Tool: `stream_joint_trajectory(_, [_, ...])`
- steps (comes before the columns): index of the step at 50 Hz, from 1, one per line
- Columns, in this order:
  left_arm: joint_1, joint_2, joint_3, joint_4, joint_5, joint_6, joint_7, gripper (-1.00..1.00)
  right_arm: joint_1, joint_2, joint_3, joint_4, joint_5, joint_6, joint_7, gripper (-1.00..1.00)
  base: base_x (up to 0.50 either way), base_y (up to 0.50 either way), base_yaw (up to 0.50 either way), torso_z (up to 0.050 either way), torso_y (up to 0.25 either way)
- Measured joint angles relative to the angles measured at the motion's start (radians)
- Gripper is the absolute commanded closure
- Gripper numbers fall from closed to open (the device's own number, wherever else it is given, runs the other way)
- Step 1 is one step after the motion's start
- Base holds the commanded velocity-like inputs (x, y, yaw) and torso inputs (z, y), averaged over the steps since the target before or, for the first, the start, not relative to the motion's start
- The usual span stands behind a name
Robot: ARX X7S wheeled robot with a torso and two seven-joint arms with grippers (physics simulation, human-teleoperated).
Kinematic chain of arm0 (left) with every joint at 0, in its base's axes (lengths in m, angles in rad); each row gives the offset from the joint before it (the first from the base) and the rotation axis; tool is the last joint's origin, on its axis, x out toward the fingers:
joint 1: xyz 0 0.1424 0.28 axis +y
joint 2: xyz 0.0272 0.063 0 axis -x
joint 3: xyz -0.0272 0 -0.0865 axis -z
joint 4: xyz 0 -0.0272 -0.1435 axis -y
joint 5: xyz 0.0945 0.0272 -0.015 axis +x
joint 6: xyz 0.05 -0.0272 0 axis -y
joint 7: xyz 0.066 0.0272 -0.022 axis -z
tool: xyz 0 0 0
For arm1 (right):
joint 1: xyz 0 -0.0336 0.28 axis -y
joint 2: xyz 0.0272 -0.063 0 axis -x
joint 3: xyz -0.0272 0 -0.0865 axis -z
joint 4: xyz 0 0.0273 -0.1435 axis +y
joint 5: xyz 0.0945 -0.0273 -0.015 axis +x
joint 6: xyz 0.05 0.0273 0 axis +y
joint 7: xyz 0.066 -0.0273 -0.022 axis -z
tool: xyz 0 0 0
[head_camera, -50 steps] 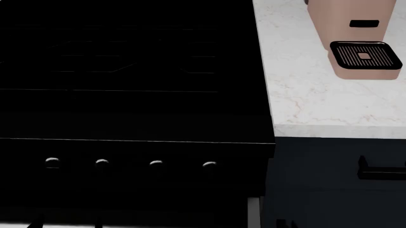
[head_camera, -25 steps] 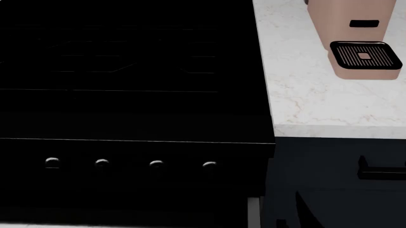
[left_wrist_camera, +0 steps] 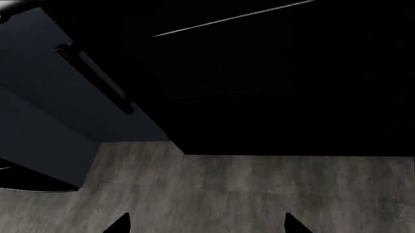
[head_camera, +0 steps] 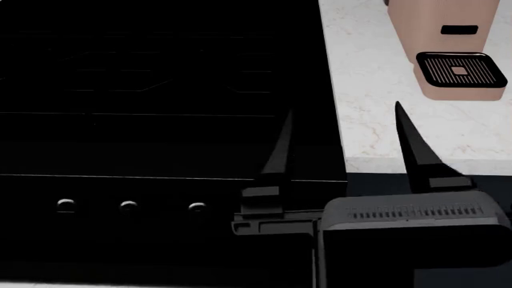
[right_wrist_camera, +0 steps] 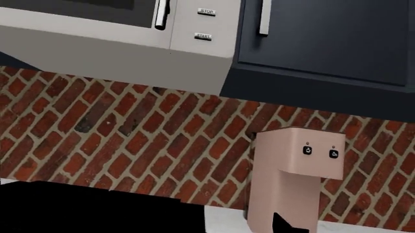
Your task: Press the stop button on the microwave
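- Microwave (right_wrist_camera: pixel 116 36): pale grey, mounted above the brick wall, door shut.
- Stop button (right_wrist_camera: pixel 206 11) sits above the start button (both labelled), untouched.

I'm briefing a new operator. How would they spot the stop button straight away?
Find the silver microwave mounted above the brick wall, beside the dark cabinet. On its panel right of the door handle sit two small buttons; the stop button is farther from the bricks than start.

Flat, sharp simulator lighting throughout: the stove (head_camera: pixel 160 90) renders near-black and featureless, while the marble counter (head_camera: pixel 384 108) is bright.
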Motion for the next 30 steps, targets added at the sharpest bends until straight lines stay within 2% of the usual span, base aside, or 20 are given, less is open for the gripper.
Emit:
stream_joint_trajectory(10, [0.019, -0.011, 0.009, -0.116, -0.030, -0.070, 0.007, -1.00, 0.286, -0.008, -0.039, -0.126, -0.039, 0.285, -0.028, -1.00, 0.00, 0.00, 0.00, 0.000, 0.000])
stream_joint_trajectory(22, [0.028, -0.015, 0.009, -0.162, -0.046, -0.100, 0.017, -1.00, 0.587, -0.064, -0.094, -0.186, -0.148, 0.545, -0.123, -1.00, 0.00, 0.00, 0.00, 0.000, 0.000])
stream_joint_trajectory(30, [0.031, -0.015, 0.010, -0.173, -0.050, -0.107, 0.019, -1.00, 0.755, -0.073, -0.088, -0.124, -0.139, 0.633, -0.129, -1.00, 0.00, 0.00, 0.00, 0.050, 0.063])
